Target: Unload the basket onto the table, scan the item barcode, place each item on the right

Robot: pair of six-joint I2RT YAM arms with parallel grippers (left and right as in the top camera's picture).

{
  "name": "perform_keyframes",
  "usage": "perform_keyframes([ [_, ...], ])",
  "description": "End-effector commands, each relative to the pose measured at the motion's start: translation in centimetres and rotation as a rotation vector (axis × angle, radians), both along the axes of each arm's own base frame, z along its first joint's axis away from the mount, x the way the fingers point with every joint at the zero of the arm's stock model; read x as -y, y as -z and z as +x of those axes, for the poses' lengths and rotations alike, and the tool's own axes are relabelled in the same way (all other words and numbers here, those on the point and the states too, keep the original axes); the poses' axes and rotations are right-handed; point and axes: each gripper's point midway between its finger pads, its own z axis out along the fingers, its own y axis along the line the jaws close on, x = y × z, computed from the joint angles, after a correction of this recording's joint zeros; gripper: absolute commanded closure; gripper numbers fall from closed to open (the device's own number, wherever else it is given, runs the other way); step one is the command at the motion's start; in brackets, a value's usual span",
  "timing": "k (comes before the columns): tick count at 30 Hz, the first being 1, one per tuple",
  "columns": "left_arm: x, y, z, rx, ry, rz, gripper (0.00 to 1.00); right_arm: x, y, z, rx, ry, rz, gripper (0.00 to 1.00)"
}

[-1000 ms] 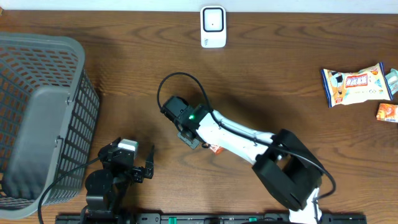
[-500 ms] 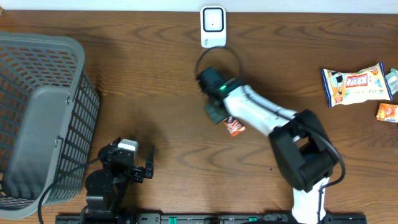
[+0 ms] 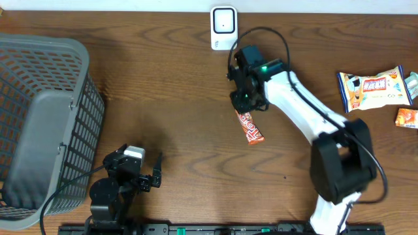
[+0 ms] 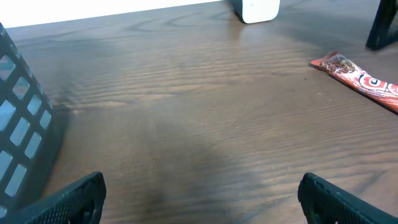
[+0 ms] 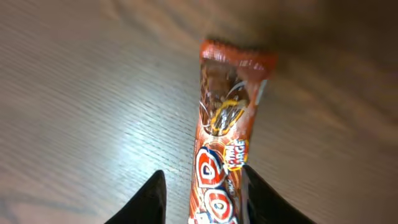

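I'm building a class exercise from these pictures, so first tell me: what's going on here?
The right gripper hangs over one end of a candy bar that lies flat on the table, close in front of the scanner. Its fingers straddle the bar, open, not gripping it. The left gripper rests open beside the basket, touching nothing. More snacks lie at the far right.

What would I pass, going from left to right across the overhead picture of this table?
Grey mesh basket → left gripper → white scanner → red candy bar → white-and-orange snack packet.
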Motion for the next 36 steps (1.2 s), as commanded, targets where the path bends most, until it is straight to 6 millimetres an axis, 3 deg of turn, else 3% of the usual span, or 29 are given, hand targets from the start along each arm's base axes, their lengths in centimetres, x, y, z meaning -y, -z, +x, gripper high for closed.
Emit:
perform_keyframes([
  [1,0.0,0.9,-0.2,-0.024,0.005,0.016,0.02,-0.4,-0.2,-0.4,0.045,-0.008,-0.064,0.6],
  [6,0.0,0.9,-0.2,-0.025,0.005,0.015,0.01,-2.0,1.7,-1.4,0.061,-0.038,-0.121,0.57],
  [9,0.0,0.9,-0.2,-0.024,0.005,0.016,0.02,-1.1,2.3,-0.5,0.155,0.005,-0.28,0.57],
  [14,0.0,0.9,-0.2,-0.024,0.005,0.016,0.01,0.8,3.1,0.5,0.234,0.126,-0.428,0.68],
  [17,0.0,0.9,-0.2,-0.024,0.005,0.016,0.01,1.2,3.8,0.6,0.219,0.186,-0.422,0.68],
  [24,0.0,0.9,-0.2,-0.024,0.005,0.016,0.02,0.0,5.3,-0.7,0.136,0.159,-0.362,0.69],
  [30,0.0,0.9,-0.2,-0.024,0.005,0.016,0.02,-0.4,5.9,-1.1,0.13,0.157,-0.373,0.63],
  [36,0.0,0.9,-0.2,-0.024,0.005,0.016,0.02,1.5,9.9,-1.9,0.057,0.188,-0.475,0.72],
])
